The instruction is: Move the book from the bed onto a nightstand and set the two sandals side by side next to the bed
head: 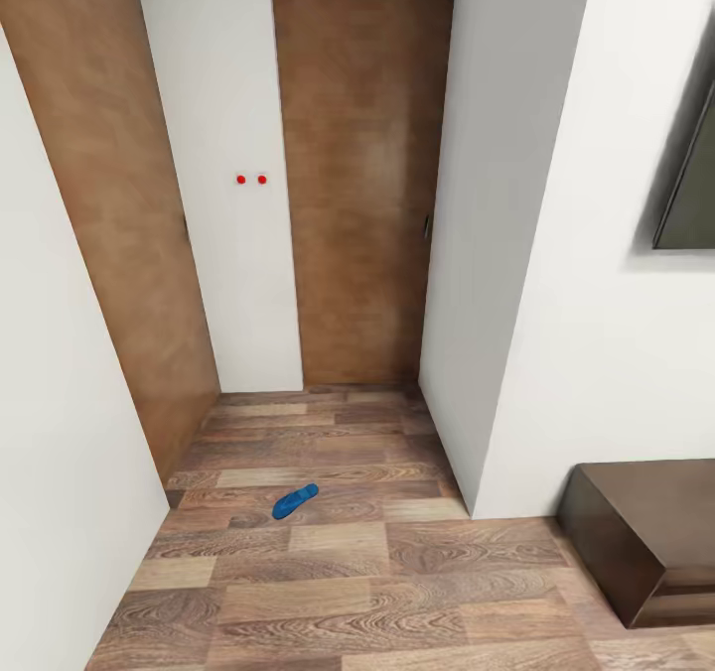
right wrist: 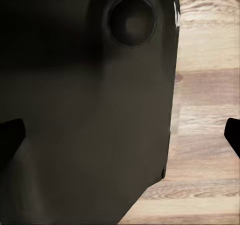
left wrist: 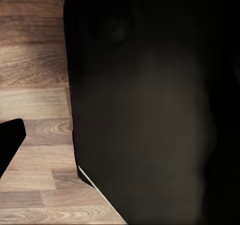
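One bright blue sandal [head: 295, 500] lies flat on the wooden floor [head: 377, 572] of a narrow hallway, at an angle, near the middle. The book, the bed and the nightstand are out of view. In the right wrist view my right gripper [right wrist: 120, 135] is open, with a dark fingertip [right wrist: 11, 135] at each side and nothing held; the robot's dark body lies behind it. In the left wrist view my left gripper [left wrist: 120, 140] shows one dark fingertip [left wrist: 10, 140] far out at the edge over the floor, and its other finger is lost against the dark body.
A closed brown door [head: 362, 185] stands at the hallway's end and another door [head: 109, 204] on the left. A white wall corner [head: 497, 254] juts in on the right. A long low dark brown cabinet [head: 645, 532] sits at the lower right under a dark wall panel [head: 690, 185].
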Controlling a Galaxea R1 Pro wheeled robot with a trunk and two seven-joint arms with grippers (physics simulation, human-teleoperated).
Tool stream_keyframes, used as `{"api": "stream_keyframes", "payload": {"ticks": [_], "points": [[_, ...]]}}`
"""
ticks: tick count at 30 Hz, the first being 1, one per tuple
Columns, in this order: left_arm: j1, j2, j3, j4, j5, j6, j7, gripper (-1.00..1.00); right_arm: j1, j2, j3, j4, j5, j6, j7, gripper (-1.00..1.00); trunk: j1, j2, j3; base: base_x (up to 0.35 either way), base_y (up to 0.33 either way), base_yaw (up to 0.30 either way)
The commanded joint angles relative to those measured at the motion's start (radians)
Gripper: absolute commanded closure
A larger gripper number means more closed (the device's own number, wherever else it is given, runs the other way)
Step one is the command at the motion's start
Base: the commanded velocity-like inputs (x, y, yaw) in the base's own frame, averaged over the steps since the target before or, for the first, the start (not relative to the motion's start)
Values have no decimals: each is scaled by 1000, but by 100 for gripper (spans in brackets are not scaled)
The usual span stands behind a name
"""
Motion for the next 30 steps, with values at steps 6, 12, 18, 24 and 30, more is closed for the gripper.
{"api": "stream_keyframes", "payload": {"ticks": [6, 12, 18, 24, 30], "points": [[-25, 7, -34, -19, 34, -25, 25, -100, -9, -8, -29, -5, 5, -23, 31, -100, 0, 0, 0, 0, 0, 0], [-25, 7, -67, -19, 67, -25, 25, -100, -9, -8, -29, -5, 5, -23, 31, -100, 0, 0, 0, 0, 0, 0], [-25, 7, -84, -19, 88, -25, 25, -100, -9, -8, -29, -5, 5, -23, 31, -100, 0, 0, 0, 0, 0, 0], [-25, 7, -84, -19, 88, -25, 25, -100, -9, -8, -29, -5, 5, -23, 31, -100, 0, 0, 0, 0, 0, 0], [-25, 7, -84, -19, 88, -25, 25, -100, -9, -8, -29, -5, 5, -23, 31, -100, 0, 0, 0, 0, 0, 0]]}}
